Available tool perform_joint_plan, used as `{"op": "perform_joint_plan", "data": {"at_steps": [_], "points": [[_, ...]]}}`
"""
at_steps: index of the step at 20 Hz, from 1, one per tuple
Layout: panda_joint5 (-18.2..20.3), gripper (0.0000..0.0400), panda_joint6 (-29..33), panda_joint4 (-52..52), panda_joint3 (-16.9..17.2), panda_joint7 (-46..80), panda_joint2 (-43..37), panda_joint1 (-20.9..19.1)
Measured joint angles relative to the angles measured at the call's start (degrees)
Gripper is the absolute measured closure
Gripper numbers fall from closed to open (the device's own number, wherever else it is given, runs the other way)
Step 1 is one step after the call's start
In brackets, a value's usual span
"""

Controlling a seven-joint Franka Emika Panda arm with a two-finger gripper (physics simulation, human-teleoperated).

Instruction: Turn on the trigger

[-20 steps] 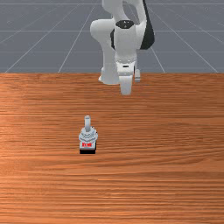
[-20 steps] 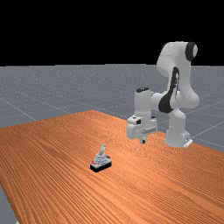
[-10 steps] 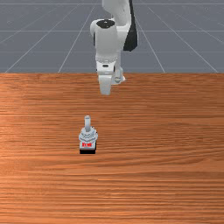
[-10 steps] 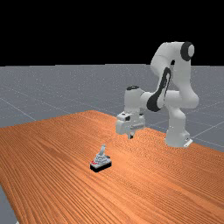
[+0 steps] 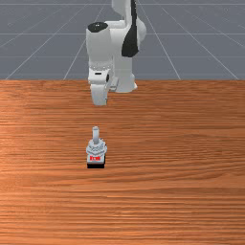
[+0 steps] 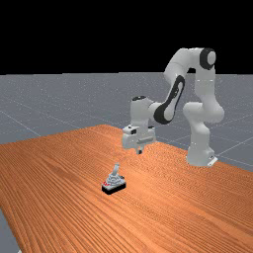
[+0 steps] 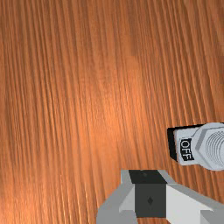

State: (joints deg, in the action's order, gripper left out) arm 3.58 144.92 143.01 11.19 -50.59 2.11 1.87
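1. Apparently untouched, switch [image 6: 114, 183] on table [image 6: 59, 173]; gripper [image 6: 140, 151] raised, apart. Clenched or released: can't tell.
2. Risk: misaligned descent might miss lever [image 6: 116, 169] or knock switch askew.

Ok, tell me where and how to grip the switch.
Probably best by the lever, near its top, coming down from above. It is slim and rises free of the wider base, leaning away from the red label, so a slightly tilted approach may suit.
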Motion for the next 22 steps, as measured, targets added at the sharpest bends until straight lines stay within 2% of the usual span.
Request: {"op": "perform_joint_plan", "data": {"at_steps": [1,8,12,13,14,15,16,17,22], "points": [[0.58,0.04,1.01,-0.36,-0.17,-3.41,0.46,-0.08],[2.41,0.04,-2.56,-12.29,-1.33,-4.73,8.97,-0.3],[4.5,0.04,3.36,-10.38,-1.76,-4.07,9.66,-0.46],[5.88,0.04,0.06,-12.17,-2.17,-5.31,11.07,-1.02],[6.37,0.04,0.81,-12.14,-2.41,-5.72,11.84,-1.23],[5.77,0.04,5.31,-10.44,-2.36,-5.11,12.05,-0.92],[5.95,0.04,5.78,-10.46,-2.46,-5.24,12.72,-0.99],[5.07,0.04,3.49,-11.55,-1.9,-3.28,13.46,-0.53],[5.59,0.04,3.53,-11.95,-1.15,-2.14,14.05,-1.04]]}}
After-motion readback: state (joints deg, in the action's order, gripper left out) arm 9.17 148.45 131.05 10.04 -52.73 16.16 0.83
